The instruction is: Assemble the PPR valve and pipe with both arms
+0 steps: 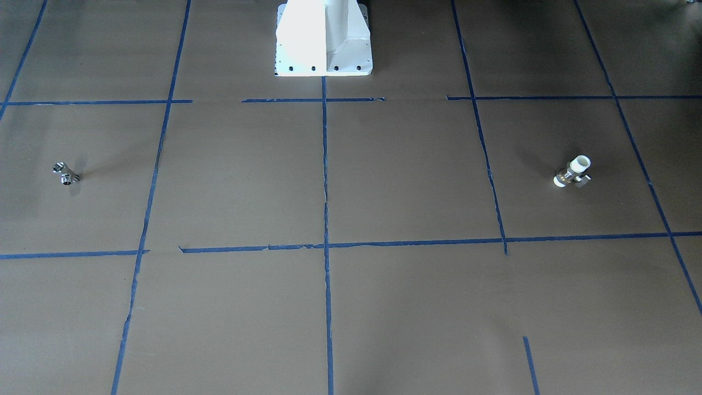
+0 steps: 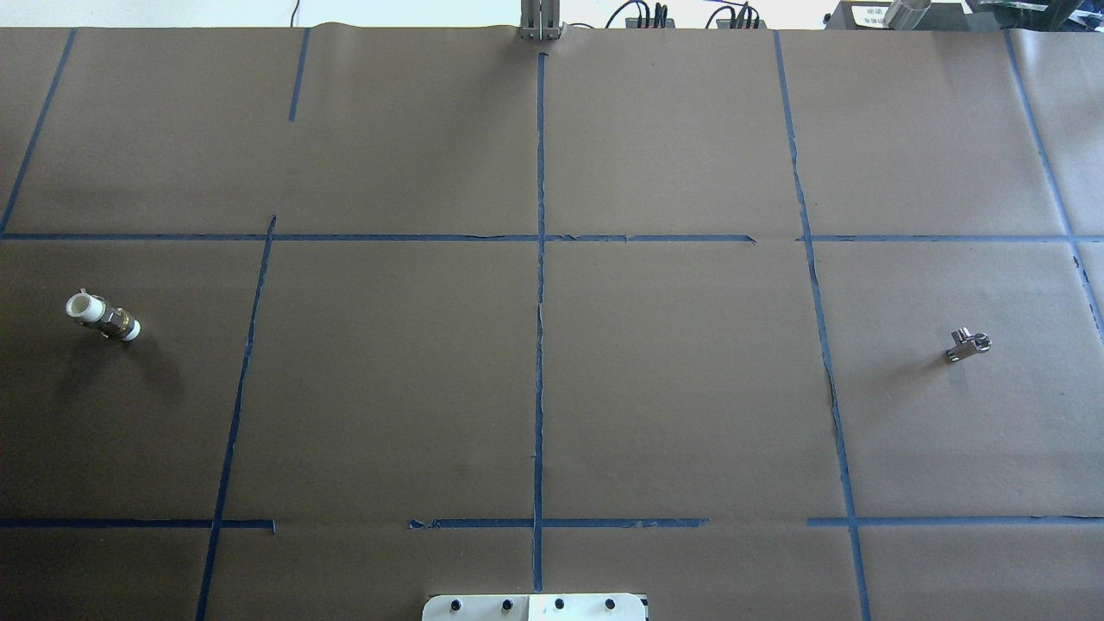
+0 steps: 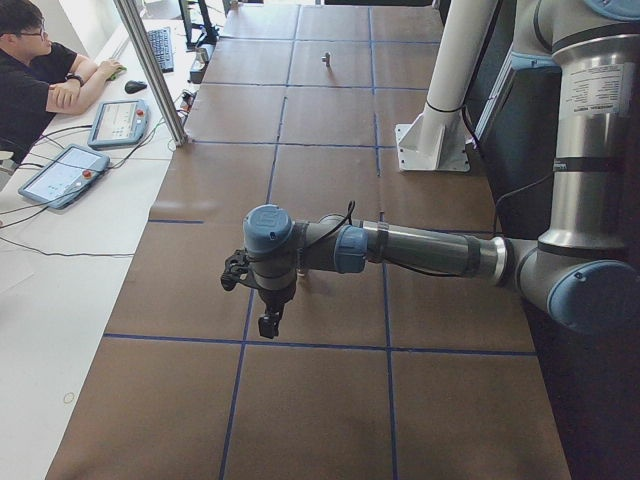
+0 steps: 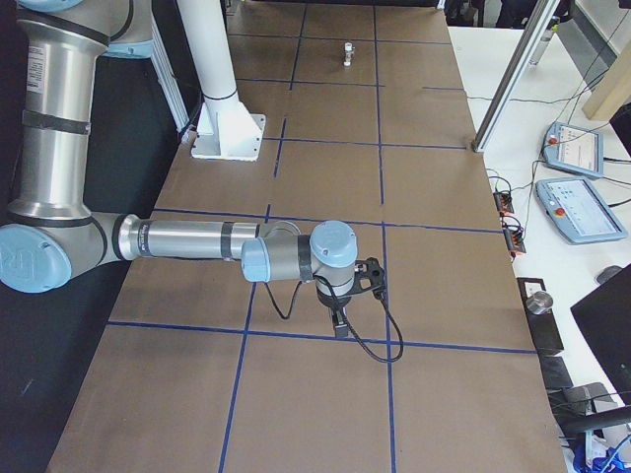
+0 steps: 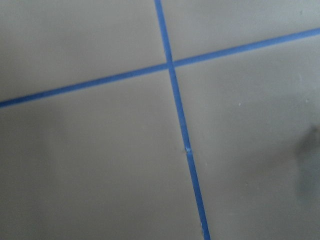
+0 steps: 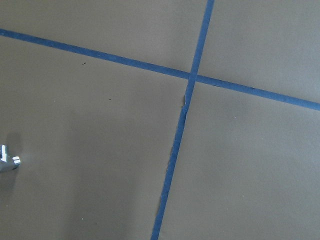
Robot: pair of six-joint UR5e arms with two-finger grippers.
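Observation:
The PPR valve [image 2: 102, 316], with white ends and a metal middle, lies on the brown table at the robot's far left; it also shows in the front view [image 1: 573, 172] and, far off, in the right side view [image 4: 348, 49]. The chrome pipe [image 2: 968, 344] lies at the far right, also in the front view [image 1: 66, 174], the left side view [image 3: 326, 58] and at the left edge of the right wrist view [image 6: 6, 160]. The left gripper [image 3: 268, 322] and right gripper [image 4: 340, 325] hang above the table and show only in the side views. I cannot tell if they are open or shut.
Blue tape lines [image 2: 540, 302] divide the brown paper table into squares. The white robot pedestal [image 1: 323, 38] stands at the robot's edge. An aluminium post [image 3: 150, 70], tablets [image 3: 62, 172] and a seated operator [image 3: 30, 70] are along the far side.

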